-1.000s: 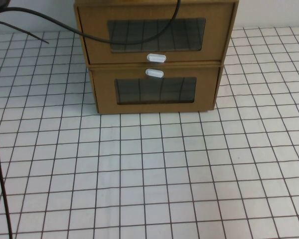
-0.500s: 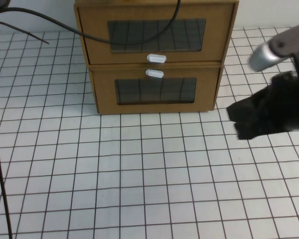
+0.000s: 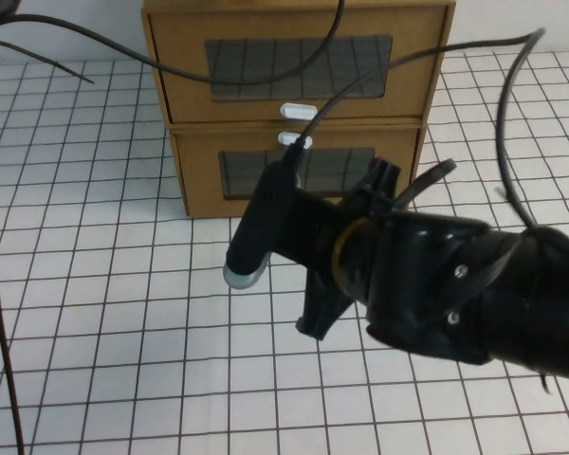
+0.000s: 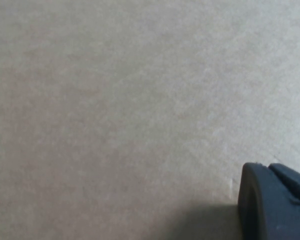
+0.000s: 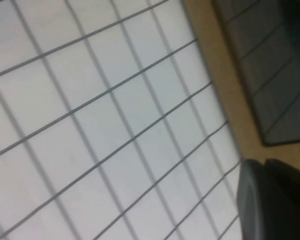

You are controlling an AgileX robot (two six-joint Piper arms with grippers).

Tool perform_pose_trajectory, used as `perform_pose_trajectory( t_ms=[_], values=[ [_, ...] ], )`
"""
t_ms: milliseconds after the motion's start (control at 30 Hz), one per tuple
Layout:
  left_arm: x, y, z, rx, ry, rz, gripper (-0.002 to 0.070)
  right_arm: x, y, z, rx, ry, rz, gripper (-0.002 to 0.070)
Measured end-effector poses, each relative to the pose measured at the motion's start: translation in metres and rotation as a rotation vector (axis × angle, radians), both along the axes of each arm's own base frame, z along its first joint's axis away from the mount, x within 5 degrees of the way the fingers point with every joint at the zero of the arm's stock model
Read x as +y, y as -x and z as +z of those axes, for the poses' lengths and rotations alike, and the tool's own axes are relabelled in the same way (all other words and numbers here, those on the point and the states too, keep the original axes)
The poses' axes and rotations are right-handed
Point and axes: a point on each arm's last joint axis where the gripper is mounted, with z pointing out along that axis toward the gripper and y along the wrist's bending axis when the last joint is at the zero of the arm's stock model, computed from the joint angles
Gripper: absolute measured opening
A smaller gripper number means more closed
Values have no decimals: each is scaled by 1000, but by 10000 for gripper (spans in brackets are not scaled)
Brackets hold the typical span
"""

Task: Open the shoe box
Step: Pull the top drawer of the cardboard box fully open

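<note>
Box edges: the brown cardboard two-drawer shoe box [image 3: 185,76] was set at the far middle of the white gridded worktop [image 3: 104,313], its top cut off by the high view's upper border.
Open room: bare worktop was seen left of the box and across the near left; the near right was covered by the black right arm.
Box facing: both dark-windowed fronts were turned toward the robot, with the width laid left to right; the depth was hidden.
Drawers: both were seen closed and flush, the upper white oval handle [image 3: 298,110] just above the lower white handle [image 3: 292,140].
Right claw [image 3: 315,320]: it was held closed on nothing, above the worktop just in front of the lower drawer, apart from both handles.
Left claw [image 4: 272,205]: it was seen only from its own wrist, close against a plain tan surface; open or closed could not be told.
Cable: a black cable [image 3: 123,52] was draped across the upper front.
</note>
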Motion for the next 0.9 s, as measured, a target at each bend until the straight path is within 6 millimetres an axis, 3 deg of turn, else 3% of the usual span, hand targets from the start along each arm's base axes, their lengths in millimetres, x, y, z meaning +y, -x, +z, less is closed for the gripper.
perform_pose_trajectory(
  t_ms=[167,467,700,900],
  values=[
    [0,0,0,3,2,2,-5,10,-13,-5,-169,31,3,17],
    [0,2,0,15,-8,-9,-5,12,-36,-8,-299,22,49,261],
    [0,2,0,21,-4,-6,-5,2,-70,-10,-337,19,32,288],
    [0,2,0,27,1,0,-5,10,-92,-11,-389,45,65,287]
  ],
)
